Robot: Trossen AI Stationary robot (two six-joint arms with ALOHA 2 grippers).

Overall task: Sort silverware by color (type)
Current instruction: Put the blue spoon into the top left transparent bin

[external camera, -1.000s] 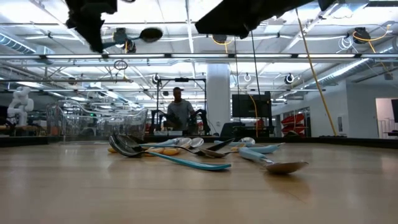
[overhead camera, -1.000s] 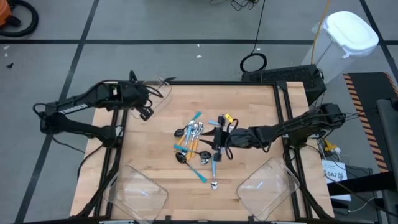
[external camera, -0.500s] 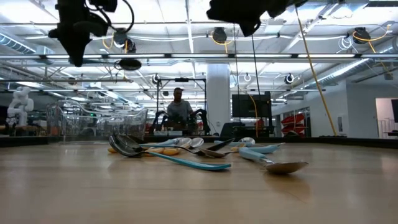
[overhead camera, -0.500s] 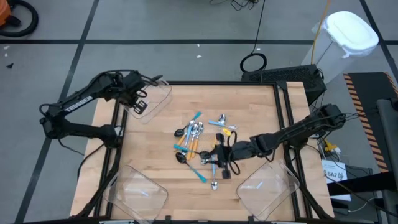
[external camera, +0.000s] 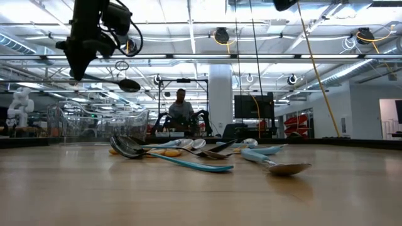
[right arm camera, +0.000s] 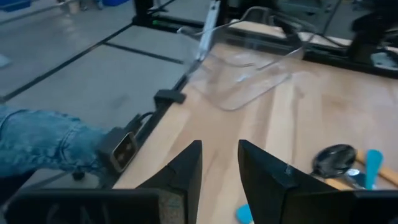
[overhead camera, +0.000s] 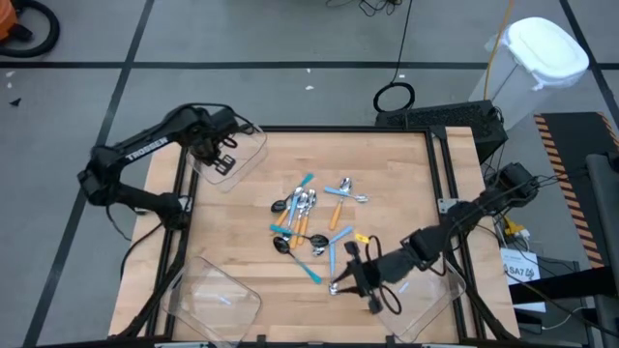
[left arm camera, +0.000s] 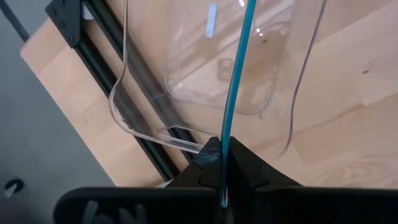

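Your table (overhead camera: 387, 184) holds the spoons (overhead camera: 308, 215) heaped mid-board, blue and orange handled, while the left gripper (left arm camera: 224, 163), over the far-left bin (overhead camera: 242, 155), pinches a blue spoon (left arm camera: 235, 81) the wrist view shows; right gripper (right arm camera: 219, 163) stands part-open, empty.

Overhead straight down, tabletop-level across (shared spoon pile (overhead camera: 311, 217)), two wrist close-ups.

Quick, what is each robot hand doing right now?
Left hand: closed on a blue-handled spoon over the clear bin.
Right hand: open, holding nothing.
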